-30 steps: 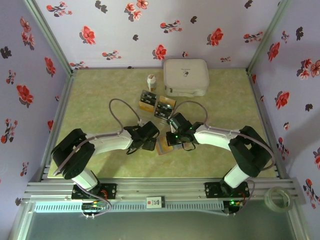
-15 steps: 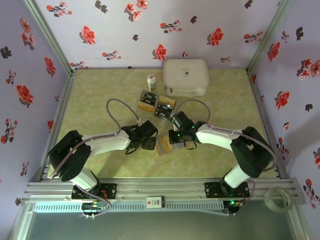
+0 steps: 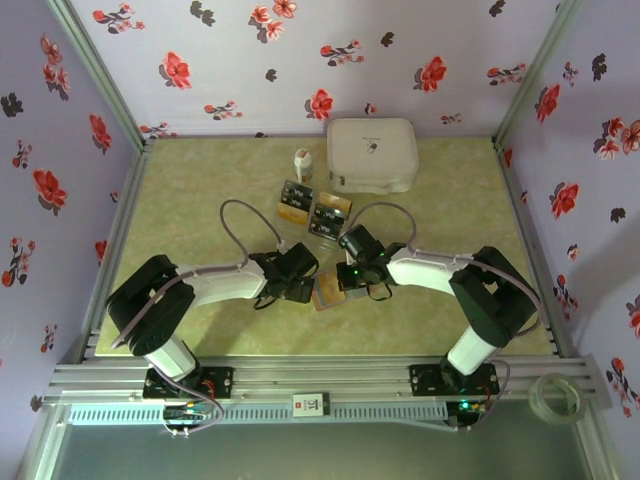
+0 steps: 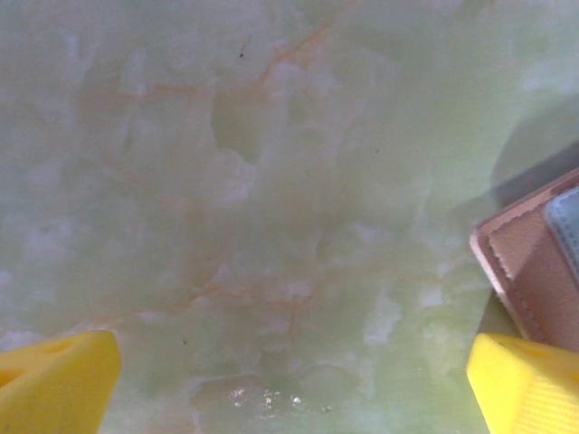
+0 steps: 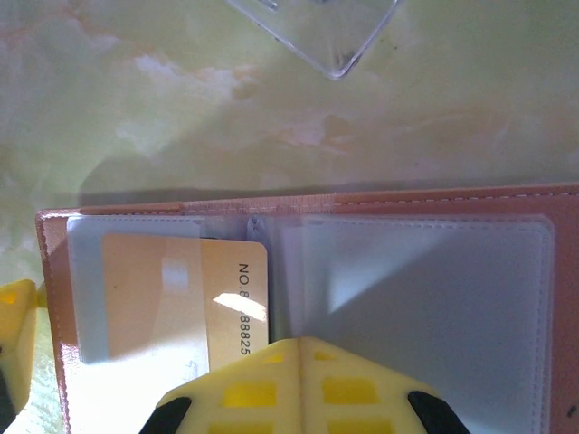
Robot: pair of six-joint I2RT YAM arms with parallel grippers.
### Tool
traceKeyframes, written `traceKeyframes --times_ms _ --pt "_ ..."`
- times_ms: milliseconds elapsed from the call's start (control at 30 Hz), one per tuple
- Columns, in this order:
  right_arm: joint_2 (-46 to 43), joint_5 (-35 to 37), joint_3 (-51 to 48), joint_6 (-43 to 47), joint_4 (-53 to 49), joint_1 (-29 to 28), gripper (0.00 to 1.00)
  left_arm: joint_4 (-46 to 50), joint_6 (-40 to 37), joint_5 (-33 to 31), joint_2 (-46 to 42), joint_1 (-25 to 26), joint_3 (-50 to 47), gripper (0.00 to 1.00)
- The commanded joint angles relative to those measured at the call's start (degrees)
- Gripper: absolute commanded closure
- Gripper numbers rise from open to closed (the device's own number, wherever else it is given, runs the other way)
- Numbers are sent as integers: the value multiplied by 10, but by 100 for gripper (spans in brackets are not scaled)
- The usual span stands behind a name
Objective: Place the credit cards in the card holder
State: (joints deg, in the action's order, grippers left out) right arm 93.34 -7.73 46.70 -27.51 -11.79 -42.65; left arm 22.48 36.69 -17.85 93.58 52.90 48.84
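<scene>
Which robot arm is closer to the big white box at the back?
Right. The right gripper is in front of the white box, slightly to its left. The left gripper sits farther left, so farther from the box.

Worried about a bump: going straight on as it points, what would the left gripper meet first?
Likely bare table between the left gripper's open fingers; the card holder sits off to one side.
</scene>
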Motion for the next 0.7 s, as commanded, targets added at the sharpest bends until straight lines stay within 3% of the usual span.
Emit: traceKeyframes --times_ms 0,667 --pt "11 -11 5 -4 1 -7 97 -9 -12 3 15 -3 11 0" --pt "28 -18 27 -24 7 -42 97 -28 -9 7 22 -3 -4 0"
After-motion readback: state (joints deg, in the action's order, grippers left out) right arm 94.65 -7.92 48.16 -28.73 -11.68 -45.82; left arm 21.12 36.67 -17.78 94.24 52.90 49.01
